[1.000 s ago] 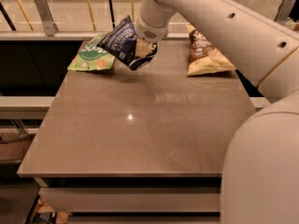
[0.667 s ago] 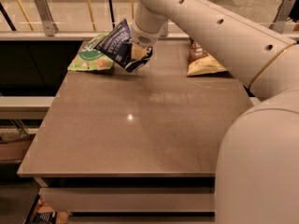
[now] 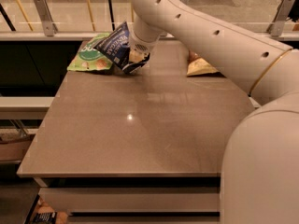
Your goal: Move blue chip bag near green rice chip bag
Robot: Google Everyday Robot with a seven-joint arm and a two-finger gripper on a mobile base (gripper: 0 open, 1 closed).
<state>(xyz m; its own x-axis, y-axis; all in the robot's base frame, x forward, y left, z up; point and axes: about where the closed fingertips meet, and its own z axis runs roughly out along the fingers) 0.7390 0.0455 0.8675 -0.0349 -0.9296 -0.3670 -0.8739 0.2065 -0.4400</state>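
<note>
The blue chip bag (image 3: 117, 45) is dark navy with white lettering. It is tilted on its lower corner at the far left of the table. My gripper (image 3: 136, 59) is shut on its right side, under the white wrist. The green rice chip bag (image 3: 91, 56) lies flat at the table's far left corner. The blue bag's left edge overlaps or touches the green bag's right edge. My white arm reaches in from the right and crosses the far part of the table.
The brown table (image 3: 140, 125) has its front edge near me and a left edge beside a dark gap. A brown-and-cream chip bag (image 3: 201, 66) lies at the far right, partly hidden by my arm. A glass railing (image 3: 60, 8) stands behind the table.
My gripper and the blue chip bag have shifted a little to the left, closer to the green rice chip bag. The arm now hides more of the brown-and-cream bag.
</note>
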